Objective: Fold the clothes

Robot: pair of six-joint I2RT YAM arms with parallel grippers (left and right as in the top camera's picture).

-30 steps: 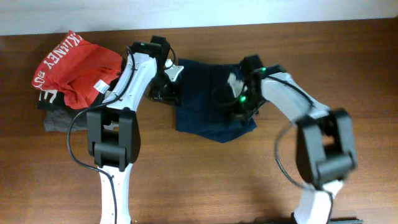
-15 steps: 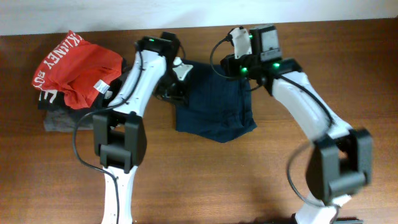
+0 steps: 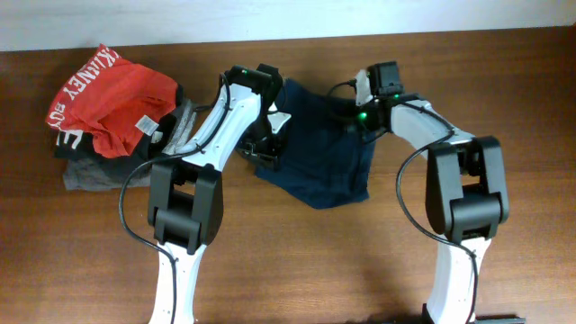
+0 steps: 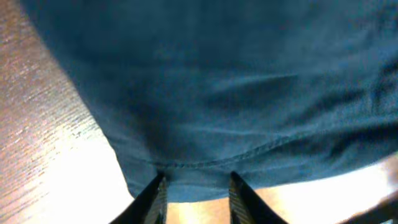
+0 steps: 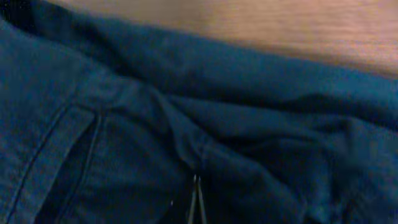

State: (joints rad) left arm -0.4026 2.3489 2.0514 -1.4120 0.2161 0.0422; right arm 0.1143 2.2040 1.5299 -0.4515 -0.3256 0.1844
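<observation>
Navy garment (image 3: 319,153): lies rumpled on table (image 3: 522,135), about centre, between the two arms; upper part wide, lower part narrowing to a loose corner on the near side. Not neatly folded.

Left gripper (image 3: 270,146): sits at the garment's left edge, just above the cloth. Left wrist view: fingers (image 4: 155,198) parted a narrow way, stitched hem running across right at the tips, bare wood showing in the gap under it. No clear pinch on the cloth.

Right gripper (image 3: 353,115): sits at the garment's upper right part, low over the cloth. Right wrist view: fingertips (image 5: 196,199) pressed together to a thin line, tips meeting a raised ridge of fabric beside a seamed pocket. Cannot tell whether any cloth is nipped between them.

Red garment (image 3: 112,99) with white lettering: heaped at far left, on top of grey garment (image 3: 90,173), well apart from the navy one.
</observation>
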